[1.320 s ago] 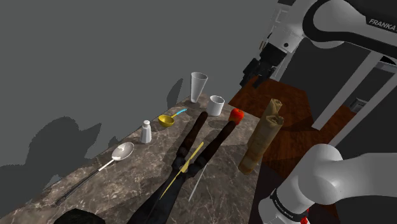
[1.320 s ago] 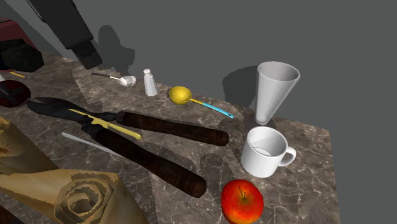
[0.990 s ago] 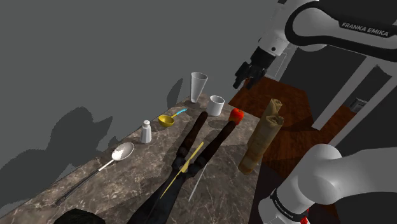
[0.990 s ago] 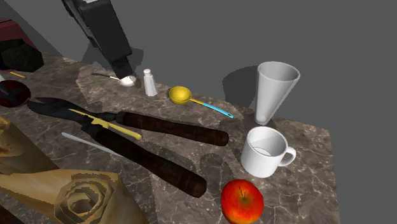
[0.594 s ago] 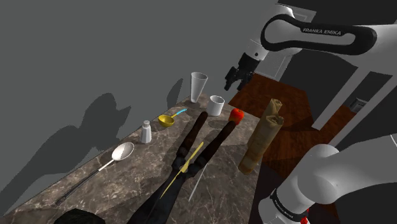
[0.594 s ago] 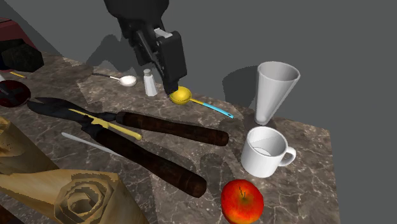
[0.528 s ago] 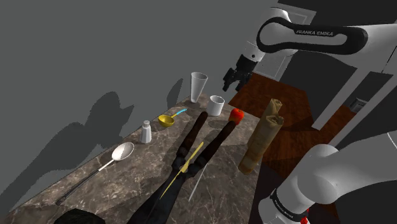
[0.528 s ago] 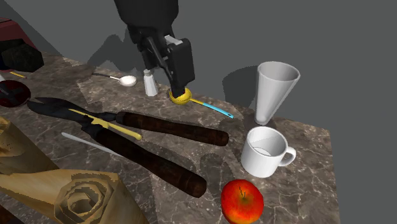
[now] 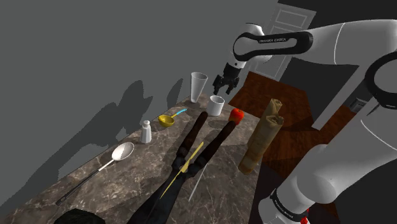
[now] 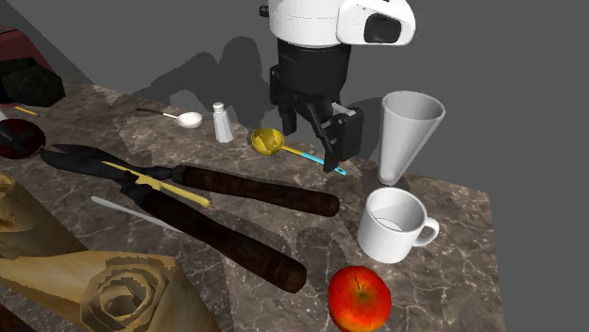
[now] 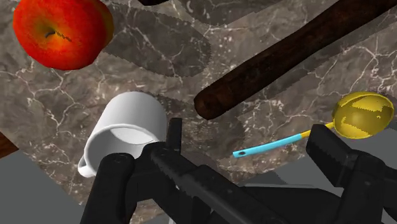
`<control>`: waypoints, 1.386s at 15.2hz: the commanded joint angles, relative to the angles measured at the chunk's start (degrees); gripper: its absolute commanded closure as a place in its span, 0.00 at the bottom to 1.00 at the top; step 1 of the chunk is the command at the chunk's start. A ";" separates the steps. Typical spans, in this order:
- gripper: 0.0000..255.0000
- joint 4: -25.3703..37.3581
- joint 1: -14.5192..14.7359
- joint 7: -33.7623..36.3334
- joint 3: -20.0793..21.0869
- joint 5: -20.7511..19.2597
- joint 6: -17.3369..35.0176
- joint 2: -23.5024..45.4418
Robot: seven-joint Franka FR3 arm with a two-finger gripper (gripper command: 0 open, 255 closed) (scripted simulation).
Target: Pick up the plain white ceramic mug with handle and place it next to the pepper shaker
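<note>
Tool: the black tool (image 10: 326, 140) is hanging over the counter (image 10: 453, 283), its two fingers standing apart, released and gripping nothing.
Arm: the white arm (image 9: 331, 38) is reaching from the stand toward the far end of the counter in the shoulder view.
Mug: the white mug (image 10: 392, 224) is sitting upright on the counter near its end, mouth up, its handle pointing to the second exterior view's right.
Tool and mug: in the wrist view the mug is lying just outside one finger (image 11: 173, 130), not between the two, and nothing is touching it.
Pepper shaker: the small white shaker (image 10: 223, 123) is standing upright near the wall side of the counter, well apart from the mug.
Scoop: the yellow scoop (image 10: 268, 141) is lying between shaker and mug, and its blue handle is showing in the gap between the fingers, down on the counter.
Tall cup: a white tapered cup (image 10: 408, 127) is standing just beside the mug, toward the wall.
Apple: a red apple (image 10: 359, 298) is resting near the mug on the opposite side.
Shears: large dark-handled shears (image 10: 189, 189) are lying along the middle of the counter, the handle ends near the mug.
Spoon: a pale spoon (image 10: 189, 119) is lying just beside the shaker.
</note>
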 commanded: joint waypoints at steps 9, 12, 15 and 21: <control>0.00 14.77 -2.19 -3.61 -2.24 0.97 3.09 21.95; 0.00 20.26 -3.20 -4.47 -2.57 1.41 2.92 28.39; 0.00 19.06 -3.28 -4.63 -2.46 1.65 4.94 29.24; 0.00 17.46 -3.40 -4.92 -2.29 2.10 7.97 30.70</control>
